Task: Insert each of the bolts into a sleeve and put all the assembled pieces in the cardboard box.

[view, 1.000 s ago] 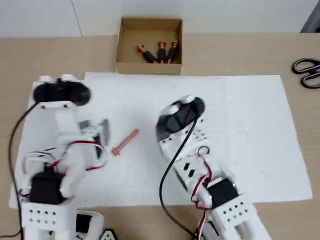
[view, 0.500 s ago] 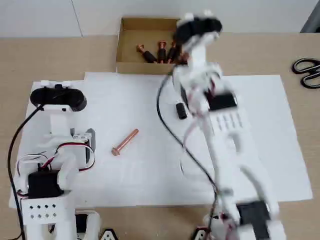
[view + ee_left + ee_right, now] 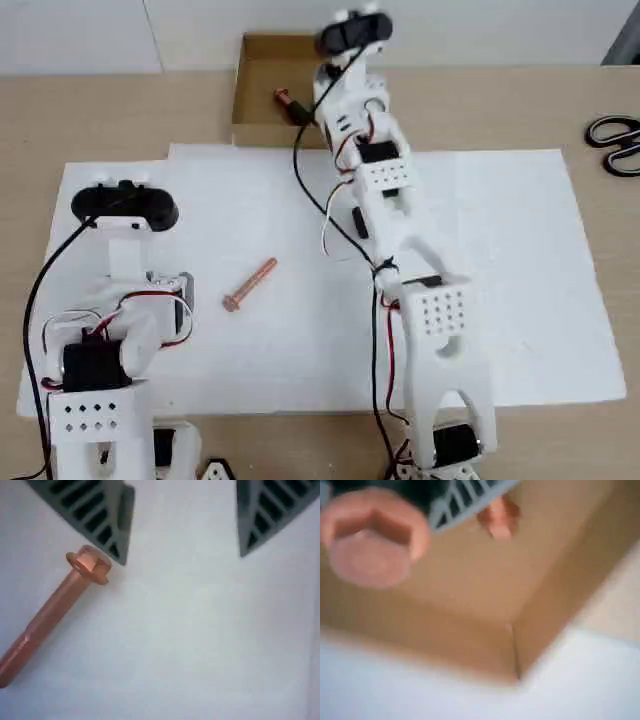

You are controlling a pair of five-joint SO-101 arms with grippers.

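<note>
My right arm (image 3: 365,150) stretches across the paper to the cardboard box (image 3: 262,58). My right gripper (image 3: 402,507) hangs inside the box, shut on an assembled piece whose copper bolt head (image 3: 370,545) sits close to the camera. Another assembled piece (image 3: 291,104) lies on the box floor, its copper end (image 3: 497,517) visible. A loose copper bolt (image 3: 250,284) lies on the white paper. My left gripper (image 3: 185,530) stands open just above the paper, one finger (image 3: 112,517) beside the bolt's head (image 3: 90,565). A black sleeve (image 3: 358,222) lies partly under the right arm.
White paper (image 3: 520,250) covers most of the tan table. Scissors (image 3: 615,143) lie at the far right edge. The box's inner corner (image 3: 512,630) is near the right gripper. The left arm's base (image 3: 95,420) stands at the front left.
The right arm has swung from the middle of the paper up to the box and reached farther over it. The left arm shifted slightly; the loose bolt stayed put.
</note>
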